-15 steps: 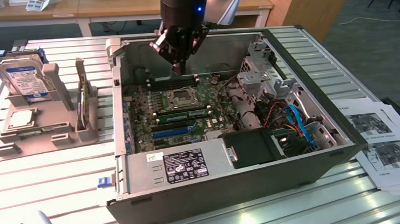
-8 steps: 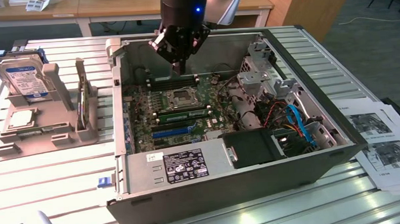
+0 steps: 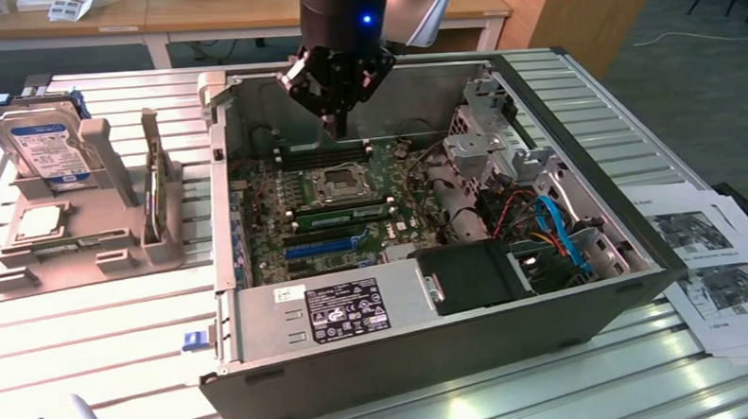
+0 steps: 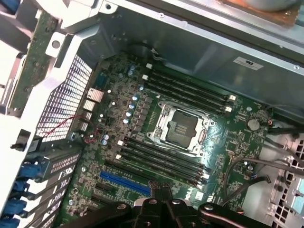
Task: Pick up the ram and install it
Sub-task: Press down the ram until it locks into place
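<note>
We had the black claw (image 3: pixel 336 126) closed and empty, hovering over the far side of the open grey computer case (image 3: pixel 355 362). The thin green ram stick (image 3: pixel 344 209) sat seated in a black memory slot near the empty CPU socket (image 3: pixel 339 181), apparently installed.

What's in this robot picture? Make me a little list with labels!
end effector: shut, up above the motherboard, not holding anything I can see
ram: green stick standing on its edge in the grey holder, outside the case
grey holder: on the exterior view's left, also carrying a hard drive
computer case: lying open on the table
motherboard: green, inside the case, with an empty processor socket
papers: beside the case, on the exterior view's right
</note>
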### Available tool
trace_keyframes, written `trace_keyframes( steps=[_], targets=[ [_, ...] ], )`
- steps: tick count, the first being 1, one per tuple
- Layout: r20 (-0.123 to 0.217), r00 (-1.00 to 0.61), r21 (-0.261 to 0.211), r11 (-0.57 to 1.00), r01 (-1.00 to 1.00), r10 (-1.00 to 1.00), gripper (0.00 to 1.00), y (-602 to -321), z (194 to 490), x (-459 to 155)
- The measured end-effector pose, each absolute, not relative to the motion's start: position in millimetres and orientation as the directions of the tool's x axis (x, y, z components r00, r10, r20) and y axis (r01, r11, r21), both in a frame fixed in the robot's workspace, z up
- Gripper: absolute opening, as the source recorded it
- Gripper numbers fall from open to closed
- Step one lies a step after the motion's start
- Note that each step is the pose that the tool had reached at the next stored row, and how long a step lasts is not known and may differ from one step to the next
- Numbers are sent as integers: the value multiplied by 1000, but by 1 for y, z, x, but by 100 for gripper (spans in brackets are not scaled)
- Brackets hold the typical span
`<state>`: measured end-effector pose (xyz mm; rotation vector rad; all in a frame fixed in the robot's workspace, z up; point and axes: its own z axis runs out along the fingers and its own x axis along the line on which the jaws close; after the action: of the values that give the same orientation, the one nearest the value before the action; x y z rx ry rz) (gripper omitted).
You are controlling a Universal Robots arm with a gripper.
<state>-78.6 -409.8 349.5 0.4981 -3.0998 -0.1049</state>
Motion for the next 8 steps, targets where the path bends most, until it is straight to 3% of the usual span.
trace_keyframes(
  steps=[8],
  targets=[
    [-11, -978, 70, 976, -207, -207, 10, -410, 349, -79]
  ],
)
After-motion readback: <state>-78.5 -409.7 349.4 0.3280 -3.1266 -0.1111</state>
